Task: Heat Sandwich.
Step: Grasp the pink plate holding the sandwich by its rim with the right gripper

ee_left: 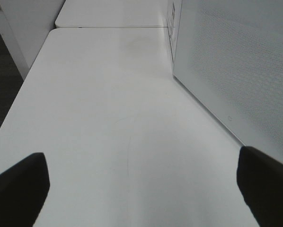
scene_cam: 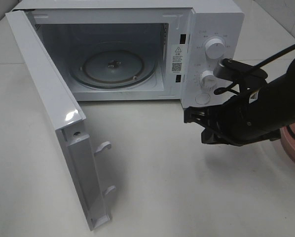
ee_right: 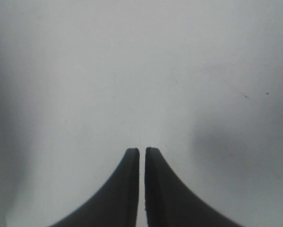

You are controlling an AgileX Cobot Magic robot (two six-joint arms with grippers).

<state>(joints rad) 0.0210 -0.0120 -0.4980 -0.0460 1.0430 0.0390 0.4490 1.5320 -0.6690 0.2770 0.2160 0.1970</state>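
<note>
Nearest, toward seven o'clock, the door point(scene_cam: 63, 123) of the microwave point(scene_cam: 216, 19) is hanging fully swung out over the table point(scene_cam: 187, 197), its latch hooks point(scene_cam: 104, 146) jutting toward the middle. An arm crossing low here is risking a snag on them, or a knock that sends the door back across the opening. The left gripper point(ee_left: 141, 189) is showing only in its own wrist view, its jaws standing wide with nothing between them. It is hovering over bare table just beside a white perforated panel, so a careless sweep is risking a scrape. Toward three o'clock the right gripper point(scene_cam: 188, 115) is hanging just in front of the control panel, its fingers nearly together with only a thin slit and nothing held. Being so near the lower knob point(scene_cam: 207, 77), it is risking a bump that turns the dial. At the three o'clock edge the pink plate point(scene_cam: 293, 148) is peeking out from behind that arm. The sandwich is not showing plainly, since a pale sliver above the rim is too little to tell by, so a blind reach there is risking a crushed or shifted stack. Farthest, at twelve o'clock, the glass turntable point(scene_cam: 113, 66) is lying bare inside.
</note>
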